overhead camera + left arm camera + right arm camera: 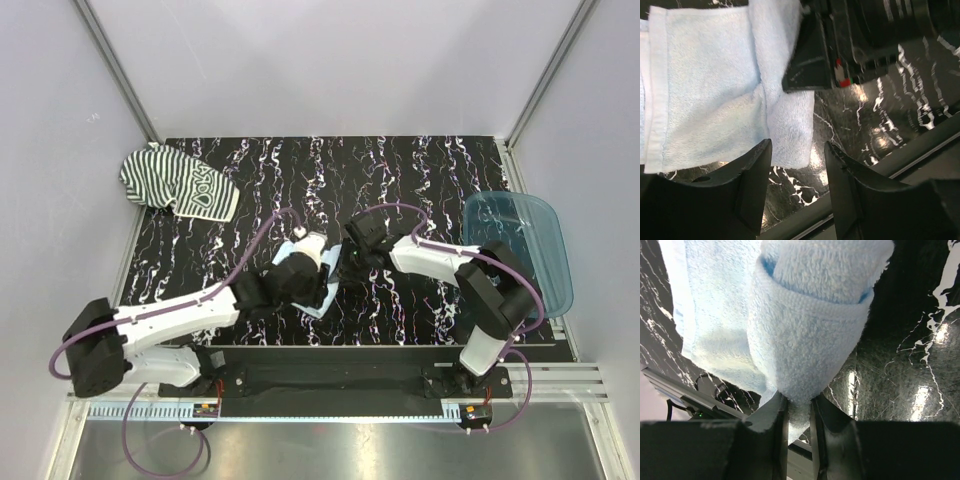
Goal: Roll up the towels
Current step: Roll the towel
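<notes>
- A black, white-veined worktop point(400, 170) sits between pale walls point(330, 60). A translucent blue tray point(520, 225) lies well apart from both sets of fingers.
- The right fingers point(830, 435) are nearly closed and pinch a hanging edge of the pale blue towel point(705, 85). Its part-formed roll bulges just beyond their tips.
- The left fingers point(747, 185) stand about half open with nothing between them. The towel's flat corner lies just past their tips.
- The striped towel point(178, 185) lies crumpled and unrolled, well apart from both sets of fingers.
- To roll well from here, the right pinch should likely stay firm. The left fingers should take the loose edge level with it, and both should turn together so the roll comes out tight and even.
</notes>
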Motion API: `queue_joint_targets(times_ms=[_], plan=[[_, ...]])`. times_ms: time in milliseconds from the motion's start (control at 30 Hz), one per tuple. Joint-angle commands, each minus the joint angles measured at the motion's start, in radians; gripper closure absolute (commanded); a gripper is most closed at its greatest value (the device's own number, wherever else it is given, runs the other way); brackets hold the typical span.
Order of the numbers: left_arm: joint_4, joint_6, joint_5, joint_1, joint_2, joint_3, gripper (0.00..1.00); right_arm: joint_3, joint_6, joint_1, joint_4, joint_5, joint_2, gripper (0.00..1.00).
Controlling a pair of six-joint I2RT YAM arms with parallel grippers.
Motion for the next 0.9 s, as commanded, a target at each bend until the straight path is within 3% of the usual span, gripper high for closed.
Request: queue_joint_targets(times_ms=[0,267,867], plan=[[0.002,0.036,-0.169,-0.078,0.063,0.051,0.49,0.041,-0.017,0.014,-0.080,0.024,0.022,0.91],[-0.003,0.036,-0.278,-0.193,0.214,0.115,0.49,0.057,-0.026,0.019,-0.112,0.024,0.027,0.90],[0.029,-0.021,-0.314,-0.200,0.359,0.069,0.49,0.066,-0.045,0.020,-0.133,0.003,0.028,0.90]])
